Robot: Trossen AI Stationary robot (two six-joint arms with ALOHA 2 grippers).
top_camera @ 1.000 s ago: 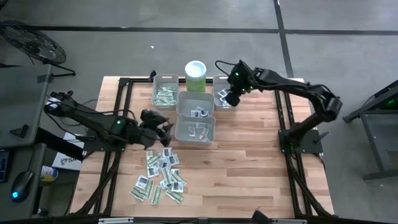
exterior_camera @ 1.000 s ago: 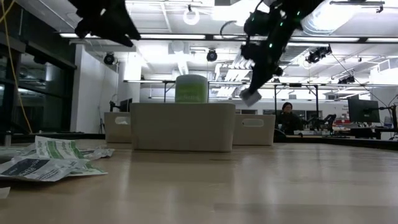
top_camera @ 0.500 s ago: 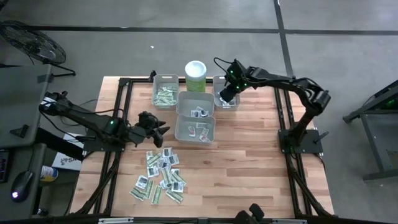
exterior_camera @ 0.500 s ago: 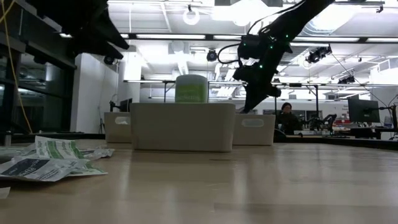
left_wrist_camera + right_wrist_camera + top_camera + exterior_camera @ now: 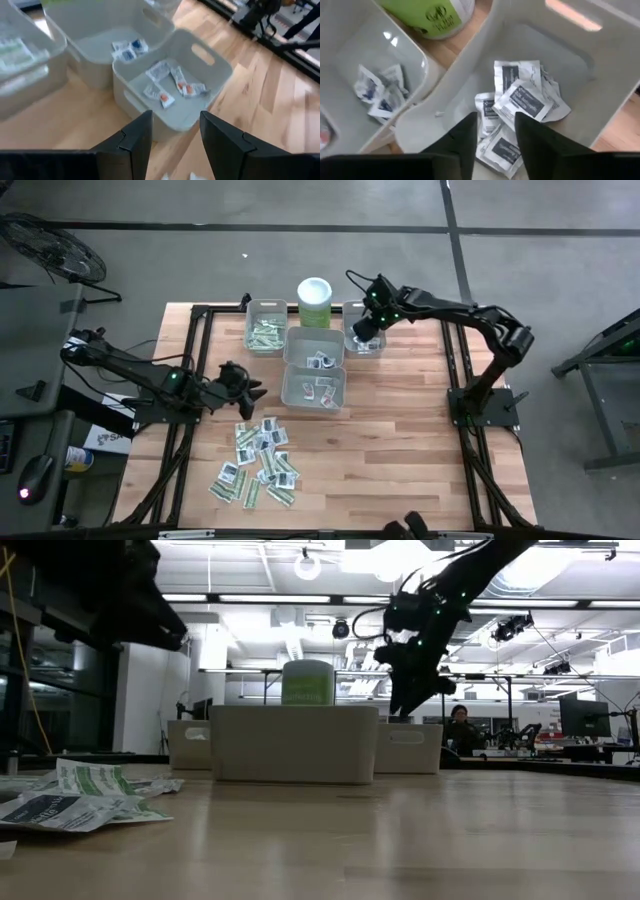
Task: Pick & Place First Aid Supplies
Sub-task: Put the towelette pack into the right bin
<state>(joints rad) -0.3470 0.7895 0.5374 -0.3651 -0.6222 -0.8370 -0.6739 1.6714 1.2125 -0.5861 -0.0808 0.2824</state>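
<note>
— Any print legible?
— Some. White packets (image 5: pixel 522 104) carry dark label blocks, larger lettering reads "BZK Antiseptic". Green canister (image 5: pixel 434 13) bears a dark emblem, no readable words.

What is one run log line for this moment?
right gripper: open, empty, over bin of packets | left gripper: open, empty, near pile

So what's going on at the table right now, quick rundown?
Right gripper open, empty, over the far right bin of white packets. Left gripper open, empty, near the loose packet pile. Nothing blocking either.
</note>
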